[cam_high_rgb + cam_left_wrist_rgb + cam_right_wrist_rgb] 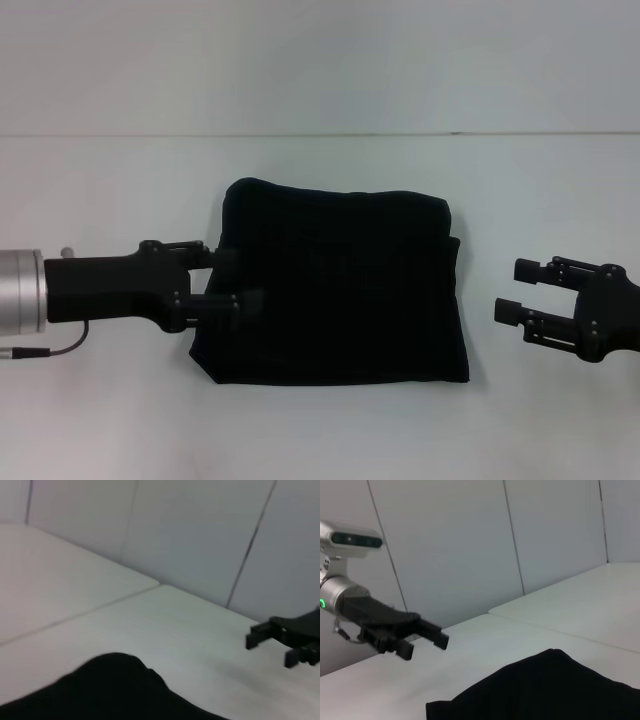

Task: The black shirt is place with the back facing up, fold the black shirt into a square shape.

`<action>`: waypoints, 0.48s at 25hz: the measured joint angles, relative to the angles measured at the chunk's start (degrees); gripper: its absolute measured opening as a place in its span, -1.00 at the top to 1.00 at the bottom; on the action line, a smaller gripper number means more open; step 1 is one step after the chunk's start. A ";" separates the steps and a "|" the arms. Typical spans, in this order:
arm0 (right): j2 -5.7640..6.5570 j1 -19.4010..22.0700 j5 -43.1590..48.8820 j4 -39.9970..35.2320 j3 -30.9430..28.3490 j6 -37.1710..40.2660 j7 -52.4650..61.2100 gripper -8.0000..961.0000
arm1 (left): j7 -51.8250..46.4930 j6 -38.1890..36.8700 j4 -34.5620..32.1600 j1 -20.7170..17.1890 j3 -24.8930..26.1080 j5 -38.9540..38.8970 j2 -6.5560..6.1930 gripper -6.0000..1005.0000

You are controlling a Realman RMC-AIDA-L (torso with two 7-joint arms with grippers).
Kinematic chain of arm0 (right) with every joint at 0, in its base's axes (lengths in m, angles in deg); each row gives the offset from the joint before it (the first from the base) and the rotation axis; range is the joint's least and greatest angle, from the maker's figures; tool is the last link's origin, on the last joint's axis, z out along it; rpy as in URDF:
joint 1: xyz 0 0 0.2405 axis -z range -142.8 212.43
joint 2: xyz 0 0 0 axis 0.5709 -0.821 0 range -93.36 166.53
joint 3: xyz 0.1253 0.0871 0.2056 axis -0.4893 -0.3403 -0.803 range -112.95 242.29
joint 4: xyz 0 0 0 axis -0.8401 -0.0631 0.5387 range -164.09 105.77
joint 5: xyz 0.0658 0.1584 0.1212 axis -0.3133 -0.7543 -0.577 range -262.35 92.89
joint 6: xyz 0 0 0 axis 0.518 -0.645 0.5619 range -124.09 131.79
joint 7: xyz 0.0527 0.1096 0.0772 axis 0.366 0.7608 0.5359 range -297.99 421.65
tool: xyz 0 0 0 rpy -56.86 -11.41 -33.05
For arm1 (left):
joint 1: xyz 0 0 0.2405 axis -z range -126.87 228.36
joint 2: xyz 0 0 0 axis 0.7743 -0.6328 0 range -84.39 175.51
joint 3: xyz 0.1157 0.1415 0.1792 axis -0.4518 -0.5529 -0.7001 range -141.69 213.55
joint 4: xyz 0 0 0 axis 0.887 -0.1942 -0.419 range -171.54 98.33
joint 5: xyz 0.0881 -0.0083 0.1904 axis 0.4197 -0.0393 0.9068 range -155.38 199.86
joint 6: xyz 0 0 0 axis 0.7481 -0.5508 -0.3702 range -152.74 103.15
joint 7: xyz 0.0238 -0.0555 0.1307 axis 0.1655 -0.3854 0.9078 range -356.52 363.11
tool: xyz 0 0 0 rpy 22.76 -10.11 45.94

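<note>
The black shirt [340, 290] lies folded into a rough rectangle in the middle of the white table [330, 430]. My left gripper [232, 278] is at the shirt's left edge, its tips over the fabric, open and empty. My right gripper [514, 290] is open and empty, a short way off the shirt's right edge. The left wrist view shows a raised hump of the shirt [115, 690] and the right gripper [272, 642] farther off. The right wrist view shows the shirt [555, 690] and the left gripper [422, 641] hovering above the table, apart from the fabric.
A pale wall [320, 60] stands behind the table's far edge. A grey cable [45, 349] hangs from the left arm near the table's left side.
</note>
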 joint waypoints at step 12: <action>-0.44 -1.34 4.49 0.54 0.26 -1.27 -0.05 -0.46 | 0.42 5.21 0.03 -0.20 -5.52 0.89 0.86 -0.52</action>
